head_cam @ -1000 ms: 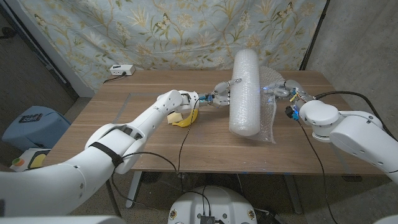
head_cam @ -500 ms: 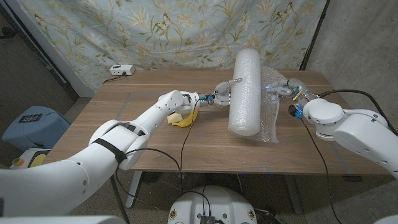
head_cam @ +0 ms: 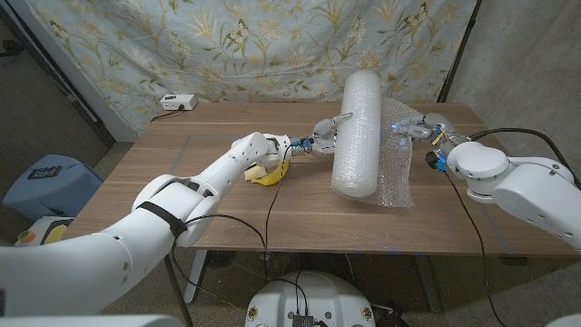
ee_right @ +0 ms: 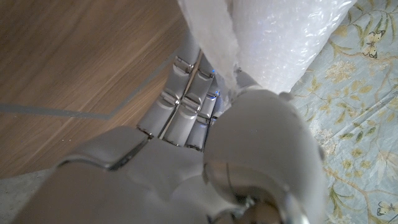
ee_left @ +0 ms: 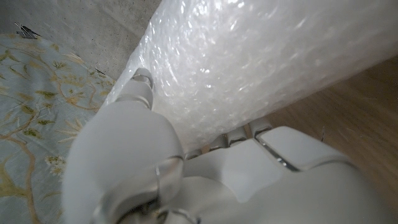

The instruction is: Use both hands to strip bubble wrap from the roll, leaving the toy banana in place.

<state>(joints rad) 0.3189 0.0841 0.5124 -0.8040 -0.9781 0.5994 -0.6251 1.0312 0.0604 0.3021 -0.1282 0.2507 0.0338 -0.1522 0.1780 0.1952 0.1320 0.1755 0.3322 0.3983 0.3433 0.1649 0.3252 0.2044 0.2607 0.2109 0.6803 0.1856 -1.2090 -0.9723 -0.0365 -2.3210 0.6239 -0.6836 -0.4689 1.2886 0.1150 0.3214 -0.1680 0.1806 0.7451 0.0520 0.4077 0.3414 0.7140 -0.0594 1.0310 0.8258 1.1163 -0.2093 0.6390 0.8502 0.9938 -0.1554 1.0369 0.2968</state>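
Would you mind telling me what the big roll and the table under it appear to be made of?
The roll looks like clear plastic bubble wrap: whitish, translucent, with small raised bubbles glinting in the left wrist view. A loose sheet of it trails toward the right hand. The table looks like wood or wood veneer, matte brown with lengthwise grain; which of the two cannot be told.

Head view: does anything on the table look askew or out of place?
The bubble wrap roll lies slanted, not square to the table edges, and its loose sheet is drawn out fairly smooth on its right, pinched by the right hand. The left hand touches the roll. The toy banana lies undisturbed.
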